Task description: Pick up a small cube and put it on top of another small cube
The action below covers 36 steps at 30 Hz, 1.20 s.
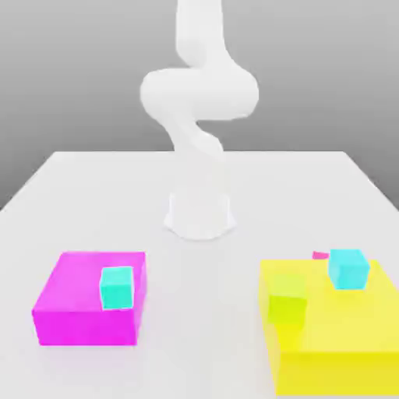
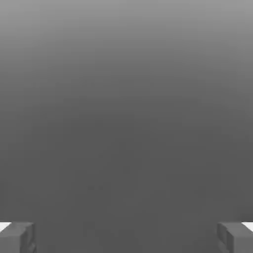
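A small magenta-pink cube (image 1: 319,255) peeks out behind the big yellow block (image 1: 343,343) on the exterior view's right, mostly hidden by it. One cyan cube (image 1: 347,269) rests on that yellow block, close to the pink one. A second cyan cube (image 1: 117,287) sits on the large flat magenta block (image 1: 82,304) on the left. In the hand view my gripper (image 2: 126,237) is open, its two grey fingertips (image 2: 17,237) far apart with nothing between them, facing plain grey background. The white arm (image 1: 199,101) rises from its base at the table's middle.
A yellow-green cube (image 1: 287,298) lies on the yellow block's near left part. The arm's round base (image 1: 199,214) stands on the white table (image 1: 199,312) behind both blocks, with a strip of bare table between them.
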{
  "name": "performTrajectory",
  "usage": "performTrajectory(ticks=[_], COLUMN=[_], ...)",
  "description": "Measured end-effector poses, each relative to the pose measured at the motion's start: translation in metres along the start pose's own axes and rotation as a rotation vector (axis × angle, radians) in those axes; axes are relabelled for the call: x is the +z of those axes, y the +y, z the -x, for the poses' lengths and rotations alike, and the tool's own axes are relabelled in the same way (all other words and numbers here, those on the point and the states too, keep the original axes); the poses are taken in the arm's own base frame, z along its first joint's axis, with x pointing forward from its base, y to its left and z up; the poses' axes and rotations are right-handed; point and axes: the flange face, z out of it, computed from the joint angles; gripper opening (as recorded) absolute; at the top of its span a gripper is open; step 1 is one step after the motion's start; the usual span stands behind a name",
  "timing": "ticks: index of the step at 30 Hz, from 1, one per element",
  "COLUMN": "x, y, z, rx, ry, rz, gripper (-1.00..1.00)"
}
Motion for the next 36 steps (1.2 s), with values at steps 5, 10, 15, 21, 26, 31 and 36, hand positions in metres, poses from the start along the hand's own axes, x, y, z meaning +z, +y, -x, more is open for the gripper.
performTrajectory(ticks=[5,10,15,21,26,31,36], x=[0.066,0.121,0.168,0.211,0.236,0.251,0.259], y=[-0.016,-0.028,-0.033,-0.03,-0.017,0.006,0.038], z=[0.041,0.093,0.154,0.234,0.303,0.369,0.43], rx=[-0.3,-0.595,-0.895,-1.258,-1.561,-1.864,-2.163], ry=[-0.119,-0.228,-0.332,-0.45,-0.543,-0.632,-0.717], rz=[-0.01,-0.038,-0.084,-0.159,-0.24,-0.337,-0.452], gripper=[0.0,0.0,0.0,0.0,0.0,0.0,0.0])
